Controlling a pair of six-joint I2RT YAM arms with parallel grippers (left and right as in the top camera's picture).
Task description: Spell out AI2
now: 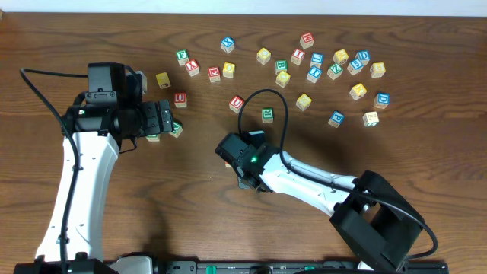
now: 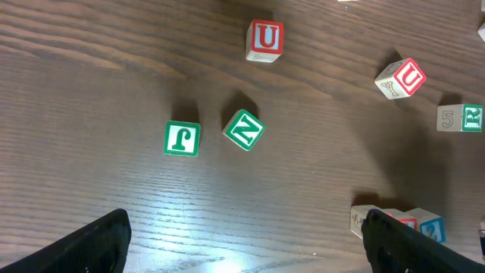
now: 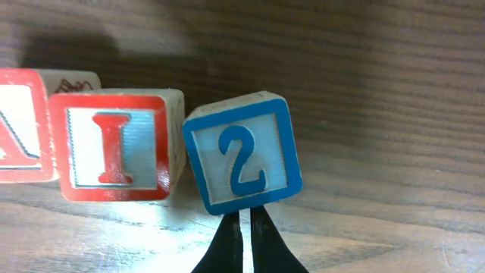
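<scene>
In the right wrist view, three pale cubes lie in a row on the wood. The red "A" cube (image 3: 15,125) is cut off by the left edge, and the red "I" cube (image 3: 114,144) sits beside it. The blue "2" cube (image 3: 241,155) is turned slightly askew, its corner against the "I". My right gripper (image 3: 244,220) is shut and holds nothing, its tips at the lower edge of the "2". In the overhead view the right gripper (image 1: 226,146) covers these cubes. My left gripper (image 2: 242,250) is open over bare wood; the row's end (image 2: 413,224) peeks past its right finger.
Green "J" (image 2: 182,139) and "N" (image 2: 244,129) cubes lie just ahead of the left gripper (image 1: 169,116), with two red "U" cubes (image 2: 264,38) (image 2: 402,76) beyond. Several more lettered cubes (image 1: 316,65) are scattered across the far side of the table.
</scene>
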